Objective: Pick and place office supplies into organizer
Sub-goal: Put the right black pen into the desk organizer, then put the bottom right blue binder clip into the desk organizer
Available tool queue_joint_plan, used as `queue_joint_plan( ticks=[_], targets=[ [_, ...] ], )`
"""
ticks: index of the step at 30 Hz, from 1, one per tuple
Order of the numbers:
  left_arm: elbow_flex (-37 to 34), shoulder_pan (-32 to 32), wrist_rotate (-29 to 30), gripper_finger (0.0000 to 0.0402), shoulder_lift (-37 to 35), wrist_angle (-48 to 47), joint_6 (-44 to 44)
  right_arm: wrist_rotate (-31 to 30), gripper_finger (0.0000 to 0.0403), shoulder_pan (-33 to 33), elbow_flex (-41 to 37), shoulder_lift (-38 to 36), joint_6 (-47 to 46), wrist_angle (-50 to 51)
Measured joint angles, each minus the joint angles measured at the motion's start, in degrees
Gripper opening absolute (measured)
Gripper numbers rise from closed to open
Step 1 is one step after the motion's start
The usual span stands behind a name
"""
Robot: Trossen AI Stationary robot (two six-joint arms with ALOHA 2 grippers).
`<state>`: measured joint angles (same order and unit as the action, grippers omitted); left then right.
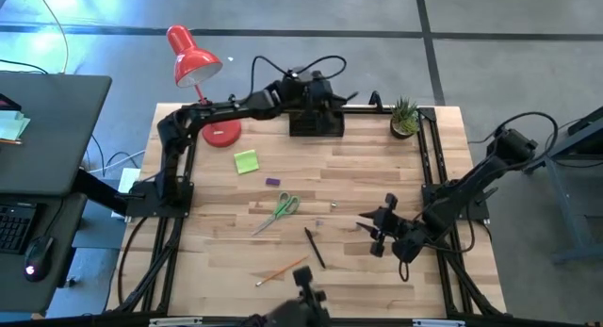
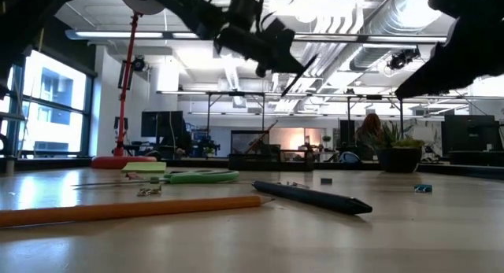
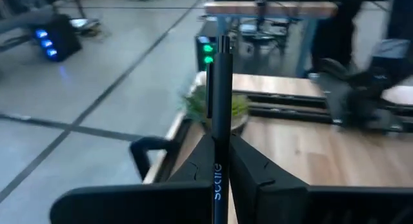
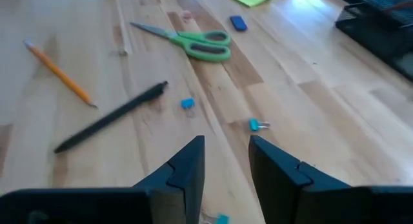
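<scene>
My left gripper (image 1: 325,99) reaches over the far edge, above the black organizer (image 1: 316,124), and is shut on a thin dark pen (image 3: 219,88). My right gripper (image 1: 380,229) hovers open over the table's right near part, touching nothing. Lying flat on the wood are the lime-green sticky pad (image 1: 246,161), the purple block (image 1: 273,182), the green-handled scissors (image 1: 281,210), a second dark pen (image 1: 314,247) and an orange pencil (image 1: 281,270). The right wrist view shows that pen (image 4: 110,117), the pencil (image 4: 61,72) and the scissors (image 4: 193,43) ahead of the open fingers (image 4: 187,166). My left gripper pinches the dark pen between its two fingers (image 3: 193,166), on the shaft (image 3: 218,159). The pen runs along the fingers and sticks out well beyond their tips. It is lifted clear and shows slanted in the air in the low view (image 2: 302,72).
A red desk lamp (image 1: 193,58) stands at the far left, its base (image 1: 223,132) on the table. A small potted plant (image 1: 405,118) sits right of the organizer. Small blue bits (image 4: 187,103) lie near the right gripper. A dark desk (image 1: 47,129) stands left of the table.
</scene>
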<state>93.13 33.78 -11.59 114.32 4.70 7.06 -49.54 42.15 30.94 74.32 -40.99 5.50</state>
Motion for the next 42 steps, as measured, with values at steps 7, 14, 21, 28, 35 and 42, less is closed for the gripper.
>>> queue_joint_plan(
  ticks=[7,14,21,28,35,42],
  targets=[
    [-12.62,2.19,6.78,0.0000,-0.04,21.91,-3.27,-0.81,0.0112,0.01,-2.74,0.00,5.19,-7.61],
    [-19.74,5.79,9.99,0.0000,-0.10,31.02,-3.32,-2.99,0.0112,-0.02,-2.74,0.00,5.46,-7.79],
    [-22.06,9.81,9.28,0.0000,0.43,31.28,-3.24,-2.96,0.0112,-0.50,-2.76,0.00,6.14,-8.51],
    [-24.53,10.38,6.58,0.0000,0.44,30.21,-4.49,-2.97,0.0112,-0.52,-2.76,-0.02,8.95,-10.15],
    [-24.66,10.08,6.59,0.0031,2.30,26.40,-4.51,-2.93,0.0112,-0.54,-2.76,-0.02,9.11,-10.10],
    [-24.61,10.07,8.21,0.0107,2.14,26.88,-4.54,-2.93,0.0112,-0.54,-2.76,-0.02,8.95,-10.15]
  ],
)
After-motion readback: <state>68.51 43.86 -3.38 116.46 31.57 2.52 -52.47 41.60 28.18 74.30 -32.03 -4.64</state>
